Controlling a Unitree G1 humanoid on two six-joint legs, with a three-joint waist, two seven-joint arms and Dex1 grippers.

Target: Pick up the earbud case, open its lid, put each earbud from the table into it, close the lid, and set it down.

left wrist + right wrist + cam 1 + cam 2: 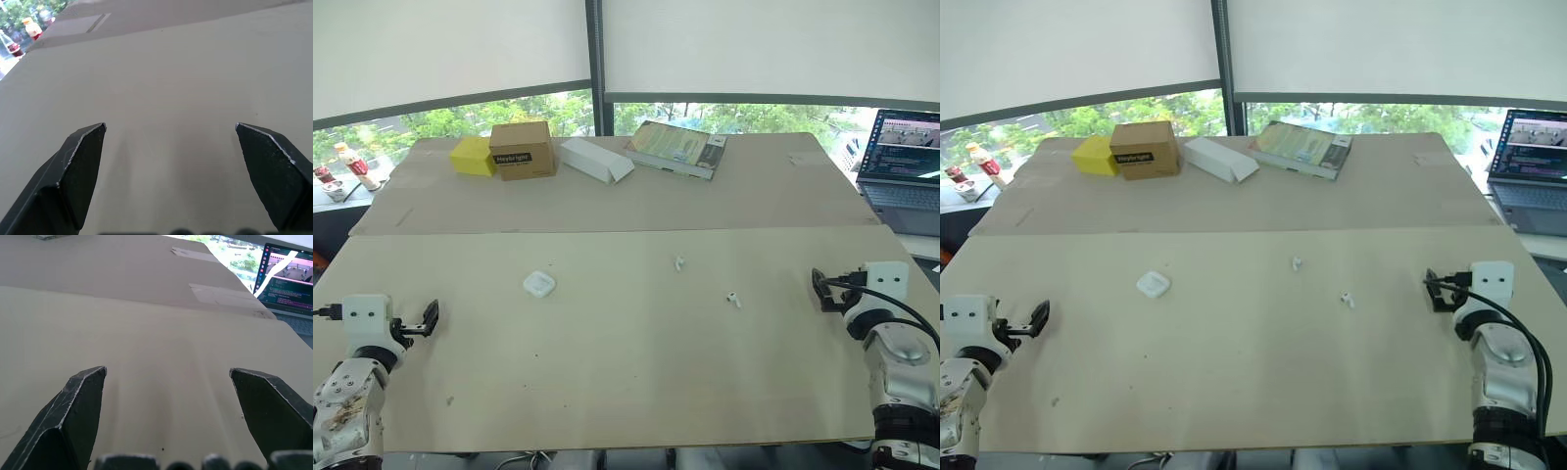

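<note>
Both grippers stand open and hold nothing. At the near left edge of the counter (607, 382), the left gripper (430, 317) hovers with its two black fingers spread wide over bare surface. The right gripper (822, 290) is at the near right edge, its fingers parted just as wide over bare surface too.

Left of the counter's middle, the earbud case (538, 284) lies flat. It is a small white rounded box that looks shut, and it is well apart from either gripper. To its right lies the first earbud (679, 262), white and tiny. The second earbud (732, 299) is a little nearer the front and further right, between the first earbud and the right gripper. Neither earbud touches the case or the other.

Along the far side of the counter sit a yellow box (472, 156), a brown cardboard box (523, 149) just beside it, a long white box (595, 160) and a book (675, 149). An open laptop (904, 166) stands off the right end, and bottles (352, 164) stand beyond the far left corner.
</note>
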